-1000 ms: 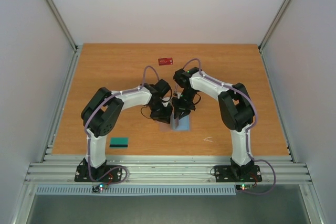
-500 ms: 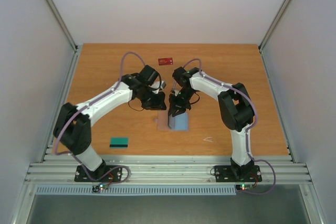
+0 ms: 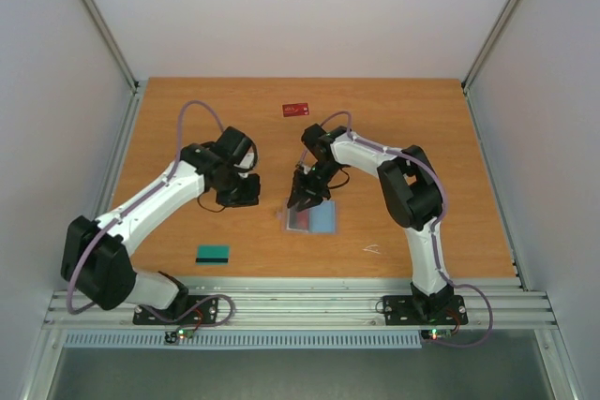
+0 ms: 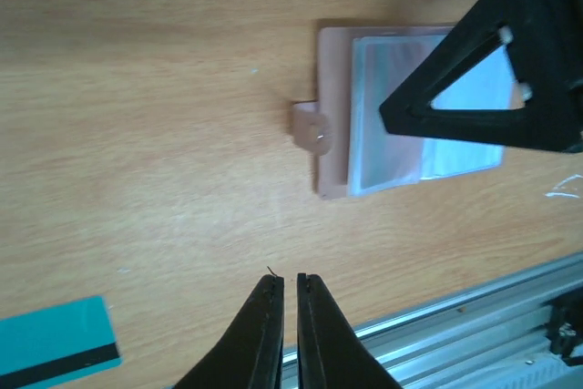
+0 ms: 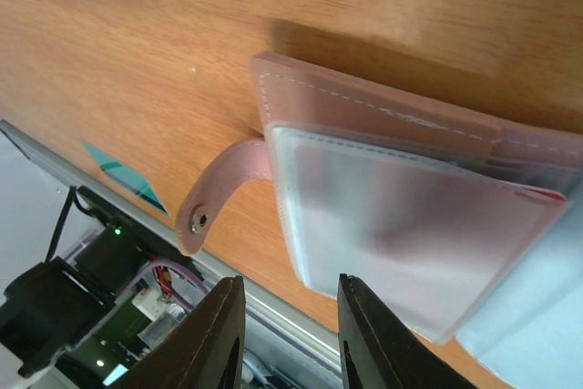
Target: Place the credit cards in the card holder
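Orange-brown wood forms the tabletop point(image 3: 450, 138), walled by pale panels on three sides. On it lie one card holder point(image 3: 312, 219), two loose cards and one white scrap point(image 3: 372, 249).

The card holder lies open and flat near the table's middle. Its long axis runs left to right, the pinkish half to the left and the light blue half to the right. Its strap point(image 5: 205, 216), tipped with a snap, points left. A red edge point(image 5: 537, 193) shows inside one clear pocket.

The right gripper point(image 5: 290, 281) hangs over the holder's far-left part with its jaws spread and nothing between them. Whether they touch the holder cannot be told.

The left gripper point(image 4: 281, 278) is well to the left of the holder, and its jaws are nearly pressed together on nothing.

One red card point(image 3: 296, 109) lies near the far edge, long side left to right. One teal card point(image 3: 213, 253) lies at the near left, likewise aligned.
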`<control>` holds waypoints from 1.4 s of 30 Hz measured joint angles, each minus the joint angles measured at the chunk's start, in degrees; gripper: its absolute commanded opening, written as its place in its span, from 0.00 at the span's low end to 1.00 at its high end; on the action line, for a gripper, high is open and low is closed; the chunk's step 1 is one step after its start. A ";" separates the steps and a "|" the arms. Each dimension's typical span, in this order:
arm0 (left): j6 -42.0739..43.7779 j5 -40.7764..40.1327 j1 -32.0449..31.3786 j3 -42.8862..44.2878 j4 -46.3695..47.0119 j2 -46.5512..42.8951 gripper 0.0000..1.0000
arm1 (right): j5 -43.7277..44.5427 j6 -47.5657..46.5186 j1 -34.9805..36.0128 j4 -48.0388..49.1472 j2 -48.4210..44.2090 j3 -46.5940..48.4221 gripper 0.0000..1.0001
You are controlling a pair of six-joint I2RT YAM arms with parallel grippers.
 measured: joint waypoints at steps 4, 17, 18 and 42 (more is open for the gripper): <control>-0.63 -3.32 0.50 -2.58 -1.42 -3.48 0.18 | -0.26 -0.68 0.00 0.17 -0.09 0.22 0.37; -13.03 -18.21 0.85 -14.62 -5.33 -8.35 0.82 | 0.37 -3.08 0.09 0.70 -16.61 -8.31 0.43; -14.08 -19.37 1.01 -15.41 -5.29 -8.35 0.82 | 0.39 -2.97 0.22 0.94 -18.51 -10.21 0.43; -23.37 -15.10 18.25 -31.56 7.63 -7.37 0.69 | 3.56 -1.01 1.90 -1.51 -41.83 -26.32 0.43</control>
